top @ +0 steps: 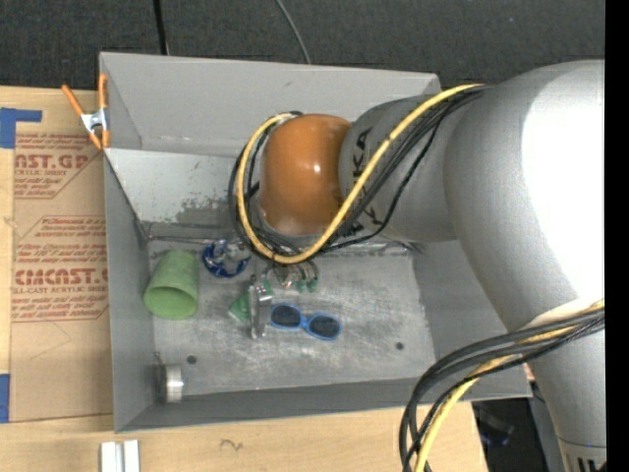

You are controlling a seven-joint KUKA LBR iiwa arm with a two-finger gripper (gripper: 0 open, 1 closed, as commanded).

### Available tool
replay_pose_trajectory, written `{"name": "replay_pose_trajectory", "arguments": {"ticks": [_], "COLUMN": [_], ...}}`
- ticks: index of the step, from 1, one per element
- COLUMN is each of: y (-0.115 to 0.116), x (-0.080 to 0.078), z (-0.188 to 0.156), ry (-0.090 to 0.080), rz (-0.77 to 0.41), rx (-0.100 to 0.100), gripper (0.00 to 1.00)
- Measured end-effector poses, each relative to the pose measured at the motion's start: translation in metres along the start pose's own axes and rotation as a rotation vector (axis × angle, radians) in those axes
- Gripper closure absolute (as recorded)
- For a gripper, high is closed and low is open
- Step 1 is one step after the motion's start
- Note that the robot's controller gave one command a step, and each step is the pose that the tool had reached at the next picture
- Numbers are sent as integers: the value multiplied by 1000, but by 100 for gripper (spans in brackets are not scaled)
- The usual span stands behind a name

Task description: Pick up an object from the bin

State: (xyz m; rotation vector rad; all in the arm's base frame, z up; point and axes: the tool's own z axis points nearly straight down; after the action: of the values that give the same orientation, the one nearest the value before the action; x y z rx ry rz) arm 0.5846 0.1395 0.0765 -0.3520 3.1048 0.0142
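My gripper (258, 315) hangs below the orange-covered wrist, near the middle of the bin floor. A small green piece (239, 310) lies right against its left side; whether they touch I cannot tell. A pair of blue toy sunglasses (306, 324) lies flat just to its right. Behind the gripper, near the back wall, sits a small blue and white thing (221, 259). Another small green bit (309, 281) peeks out under the wrist.
A light green cup (173, 285) lies on its side by the left wall. A small silver cylinder (172, 383) rests in the front left corner. The arm covers the right side of the bin.
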Motion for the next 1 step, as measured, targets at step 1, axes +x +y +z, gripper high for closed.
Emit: {"name": "replay_pose_trajectory", "arguments": {"ticks": [1], "y": [0], "x": [-5], "z": [-5], "ry": [-19], "rz": [3], "rx": [-1], "gripper": [100]}}
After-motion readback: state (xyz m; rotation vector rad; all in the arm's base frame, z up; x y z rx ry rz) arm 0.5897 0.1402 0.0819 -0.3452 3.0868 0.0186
